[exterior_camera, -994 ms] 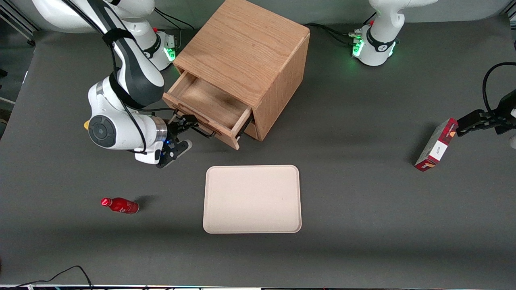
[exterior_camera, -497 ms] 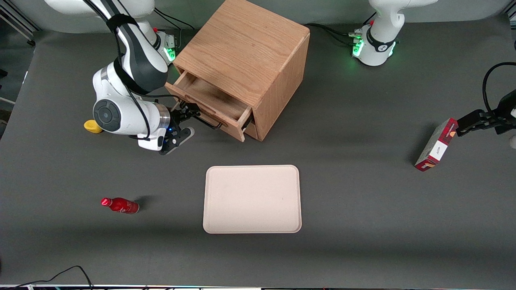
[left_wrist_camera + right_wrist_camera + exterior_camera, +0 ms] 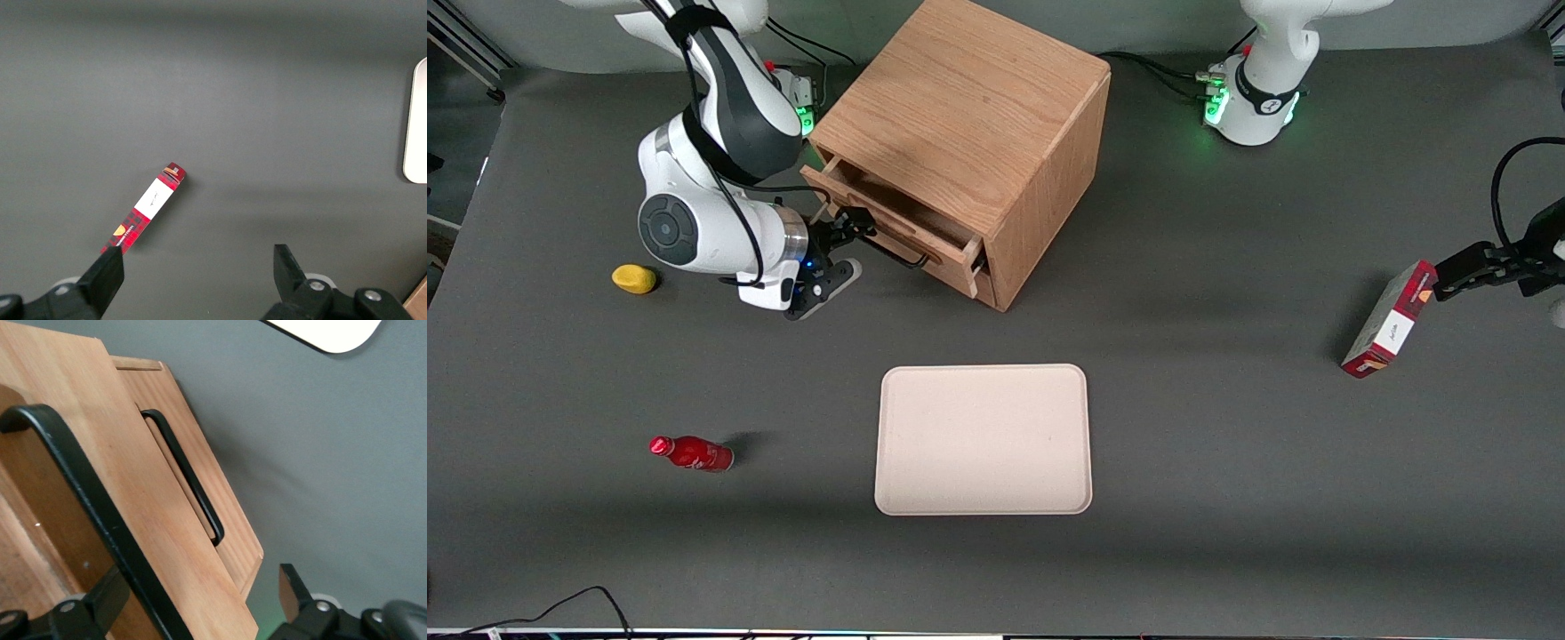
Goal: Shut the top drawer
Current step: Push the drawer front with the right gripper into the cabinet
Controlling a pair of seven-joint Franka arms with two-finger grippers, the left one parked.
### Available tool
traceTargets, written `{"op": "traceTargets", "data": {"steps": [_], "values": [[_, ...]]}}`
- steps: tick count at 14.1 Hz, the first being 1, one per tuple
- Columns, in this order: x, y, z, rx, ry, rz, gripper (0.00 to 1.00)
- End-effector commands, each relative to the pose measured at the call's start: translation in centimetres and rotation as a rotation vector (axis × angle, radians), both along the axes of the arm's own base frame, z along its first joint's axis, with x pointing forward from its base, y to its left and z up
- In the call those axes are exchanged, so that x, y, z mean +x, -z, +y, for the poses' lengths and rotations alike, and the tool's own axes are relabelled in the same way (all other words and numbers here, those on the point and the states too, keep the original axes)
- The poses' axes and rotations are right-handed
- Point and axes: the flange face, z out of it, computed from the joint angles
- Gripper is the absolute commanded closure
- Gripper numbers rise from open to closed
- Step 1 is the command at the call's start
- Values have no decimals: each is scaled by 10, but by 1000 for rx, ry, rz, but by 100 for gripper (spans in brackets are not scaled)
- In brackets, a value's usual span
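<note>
The top drawer (image 3: pixel 891 220) of the wooden cabinet (image 3: pixel 960 98) stands out only a little, with a narrow strip of its inside showing. My right gripper (image 3: pixel 850 244) is open and right at the drawer's front, by the end of its thin black handle (image 3: pixel 903 256). In the right wrist view the drawer's flat wood front (image 3: pixel 133 487) and its black handle (image 3: pixel 87 500) fill the space between my spread fingers (image 3: pixel 290 587), midway at my gripper (image 3: pixel 200 597). The lower drawer front (image 3: pixel 217 497) with its own black handle (image 3: pixel 183 477) sits flush below it.
A beige tray (image 3: pixel 983 438) lies nearer the front camera than the cabinet. A red bottle (image 3: pixel 692 453) lies on its side and a yellow object (image 3: pixel 633 278) sits beside my arm. A red box (image 3: pixel 1389 320) stands toward the parked arm's end.
My gripper has moved toward the cabinet with the drawer front, and the top drawer has slid from far out to nearly in. The yellow object has come into view beside the arm.
</note>
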Motion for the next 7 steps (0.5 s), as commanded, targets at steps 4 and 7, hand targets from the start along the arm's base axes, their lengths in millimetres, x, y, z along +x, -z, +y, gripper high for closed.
{"op": "traceTargets", "data": {"steps": [4,7], "values": [[-38,-4,23,-5,48,-5,0],[-47,-7,27,2,50,-1,0]]}}
